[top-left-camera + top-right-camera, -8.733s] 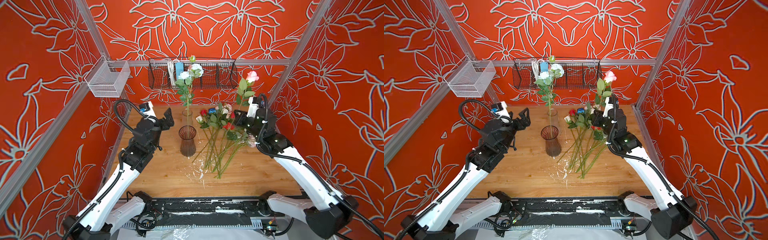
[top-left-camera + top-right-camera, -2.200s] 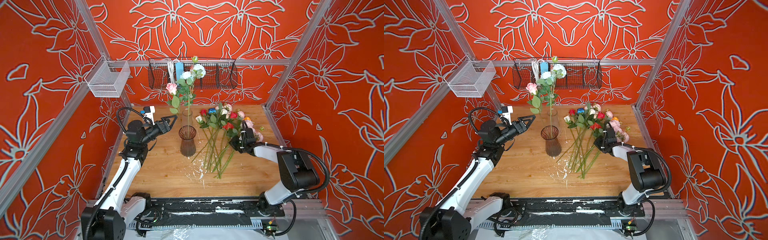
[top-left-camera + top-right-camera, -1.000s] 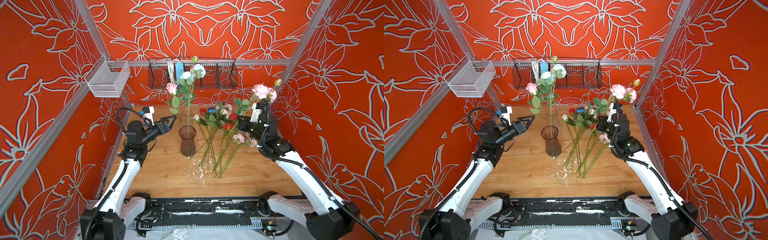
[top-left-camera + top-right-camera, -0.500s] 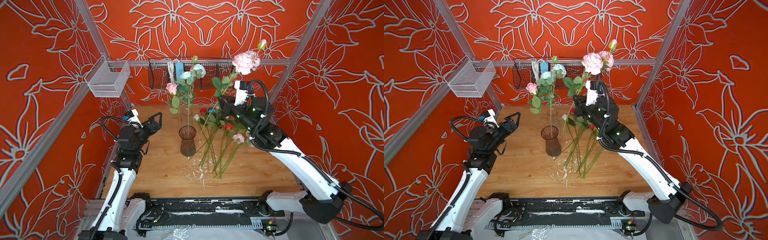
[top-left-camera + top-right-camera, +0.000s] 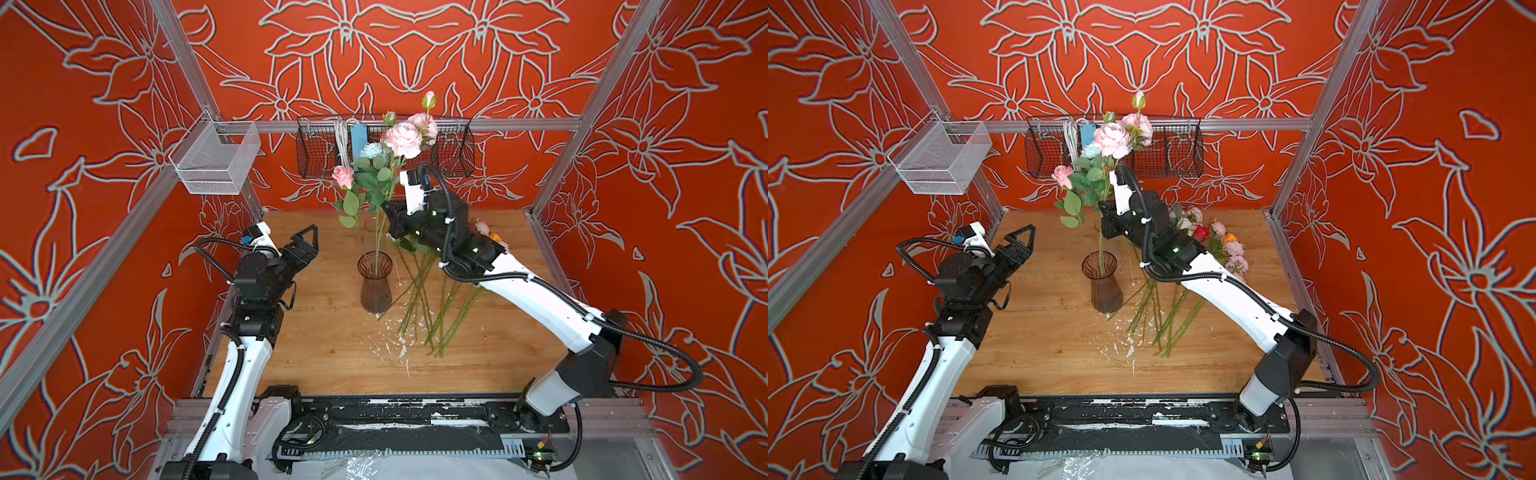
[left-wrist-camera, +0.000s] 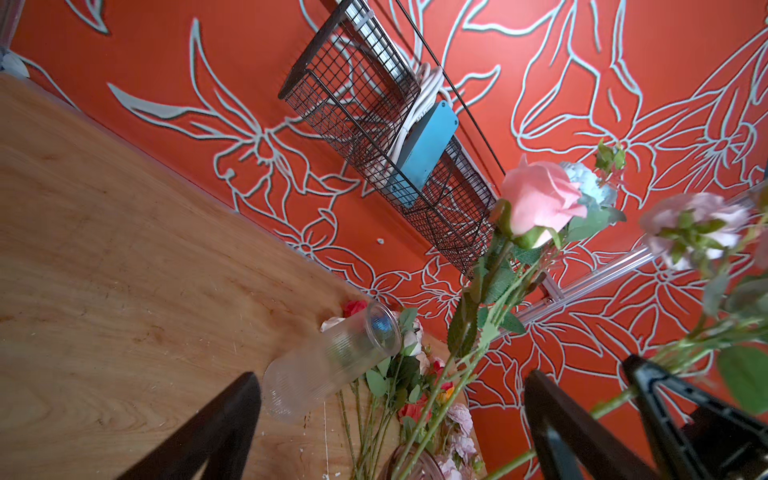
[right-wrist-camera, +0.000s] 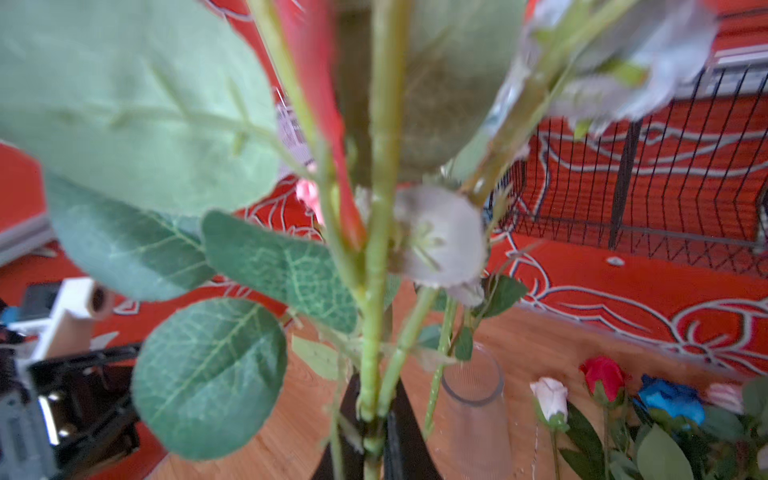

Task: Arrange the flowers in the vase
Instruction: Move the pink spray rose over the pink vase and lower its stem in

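Note:
A brown glass vase (image 5: pixel 375 286) (image 5: pixel 1106 286) stands mid-table with a pink rose (image 5: pixel 343 176) (image 6: pixel 536 199) and a pale blue flower (image 5: pixel 370 150) in it. My right gripper (image 5: pixel 392 216) (image 5: pixel 1106 218) (image 7: pixel 372 415) is shut on the green stem of a pink peony (image 5: pixel 401 139) (image 5: pixel 1111 139), held upright just above and behind the vase mouth. Whether the stem's lower end reaches the vase is hidden. My left gripper (image 5: pixel 305 245) (image 5: pixel 1021 243) (image 6: pixel 386 419) is open and empty, left of the vase. More flowers (image 5: pixel 428 299) (image 5: pixel 1221 241) lie on the table at the right.
A clear ribbed glass (image 5: pixel 371 224) (image 6: pixel 328 361) (image 7: pixel 473 411) stands behind the vase. A black wire basket (image 5: pixel 384 145) hangs on the back wall and a white mesh basket (image 5: pixel 216 160) at the left corner. White flecks (image 5: pixel 390 345) dot the wooden table (image 5: pixel 332 353).
My right arm has lifted the pink peony from the pile and swung it left to above the vase. My left gripper has drawn back from the vase, still open.

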{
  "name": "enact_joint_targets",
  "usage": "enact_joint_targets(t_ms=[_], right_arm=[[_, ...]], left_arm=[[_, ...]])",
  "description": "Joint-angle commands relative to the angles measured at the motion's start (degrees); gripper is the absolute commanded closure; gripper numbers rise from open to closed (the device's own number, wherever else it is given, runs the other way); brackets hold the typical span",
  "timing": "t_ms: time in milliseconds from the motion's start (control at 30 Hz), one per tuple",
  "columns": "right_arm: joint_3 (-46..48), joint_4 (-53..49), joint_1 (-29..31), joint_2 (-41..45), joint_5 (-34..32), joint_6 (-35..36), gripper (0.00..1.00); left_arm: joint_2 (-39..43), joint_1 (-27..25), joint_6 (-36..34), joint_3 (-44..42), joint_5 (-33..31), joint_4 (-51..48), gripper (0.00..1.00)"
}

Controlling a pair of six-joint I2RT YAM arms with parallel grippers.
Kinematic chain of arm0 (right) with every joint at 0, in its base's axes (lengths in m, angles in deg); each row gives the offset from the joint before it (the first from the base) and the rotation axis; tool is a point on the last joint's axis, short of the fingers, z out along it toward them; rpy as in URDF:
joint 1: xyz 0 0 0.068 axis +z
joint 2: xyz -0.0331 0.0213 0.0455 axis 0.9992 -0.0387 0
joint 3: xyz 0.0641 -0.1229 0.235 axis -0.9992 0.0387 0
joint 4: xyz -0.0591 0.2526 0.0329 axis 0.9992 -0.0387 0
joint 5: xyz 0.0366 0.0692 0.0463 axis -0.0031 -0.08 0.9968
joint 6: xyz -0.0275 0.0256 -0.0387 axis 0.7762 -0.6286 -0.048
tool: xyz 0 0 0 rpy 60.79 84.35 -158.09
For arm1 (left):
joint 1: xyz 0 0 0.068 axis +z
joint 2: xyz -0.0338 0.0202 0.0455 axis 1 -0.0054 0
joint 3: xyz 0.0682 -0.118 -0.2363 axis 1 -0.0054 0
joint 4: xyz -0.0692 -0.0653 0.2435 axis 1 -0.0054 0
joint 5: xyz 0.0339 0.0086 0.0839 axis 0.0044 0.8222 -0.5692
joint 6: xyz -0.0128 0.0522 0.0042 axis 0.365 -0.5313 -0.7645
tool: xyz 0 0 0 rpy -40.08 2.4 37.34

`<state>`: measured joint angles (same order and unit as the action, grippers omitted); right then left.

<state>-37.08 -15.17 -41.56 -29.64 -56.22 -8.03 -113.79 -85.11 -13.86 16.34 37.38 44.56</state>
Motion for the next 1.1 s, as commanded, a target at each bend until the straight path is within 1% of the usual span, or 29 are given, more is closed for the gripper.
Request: enact_joint_targets(t_ms=[0, 133, 333, 367, 400, 500, 600, 700, 800, 1067], right_arm=[[2.3, -0.2, 2.9, -0.5, -4.2, 3.5, 0.96], [4.2, -0.2, 4.2, -0.8, -6.5, 5.3, 0.96], [3.8, -1.7, 4.8, -2.4, -6.8, 6.4, 0.94], [3.7, -2.2, 5.0, -2.8, -6.9, 6.5, 0.93], [3.3, -2.8, 5.1, -3.2, -7.4, 6.5, 0.86], [1.0, -6.4, 5.8, -4.5, -8.1, 7.4, 0.71], [0.0, -8.2, 6.7, -4.4, -10.4, 8.6, 0.59], [0.0, -9.6, 7.6, -3.2, -12.7, 9.9, 0.54], [1.2, -10.1, 8.3, -1.0, -13.8, 10.0, 0.51], [5.9, -11.0, 9.1, 6.8, -14.0, 7.8, 0.48]], left_arm=[[-0.7, 0.6, 1.2, 0.0, 1.3, 1.5, 0.02], [-1.6, 1.0, 2.4, 0.0, 2.4, 2.3, 0.02], [-2.1, 2.0, 3.6, 0.0, 3.3, 2.5, 0.02], [-2.2, 2.1, 3.6, 0.0, 3.3, 2.6, 0.02], [-2.3, 2.1, 3.7, -0.1, 3.4, 2.8, 0.02], [-2.6, 2.2, 3.9, 0.0, 3.9, 3.0, 0.02], [-2.8, 2.3, 4.1, 0.1, 4.3, 3.1, 0.02], [-2.8, 2.4, 4.1, 0.1, 4.4, 3.2, 0.02], [-2.9, 2.5, 4.3, 0.1, 4.6, 3.3, 0.02], [-3.8, 2.5, 4.9, 0.0, 6.2, 4.2, 0.02]])
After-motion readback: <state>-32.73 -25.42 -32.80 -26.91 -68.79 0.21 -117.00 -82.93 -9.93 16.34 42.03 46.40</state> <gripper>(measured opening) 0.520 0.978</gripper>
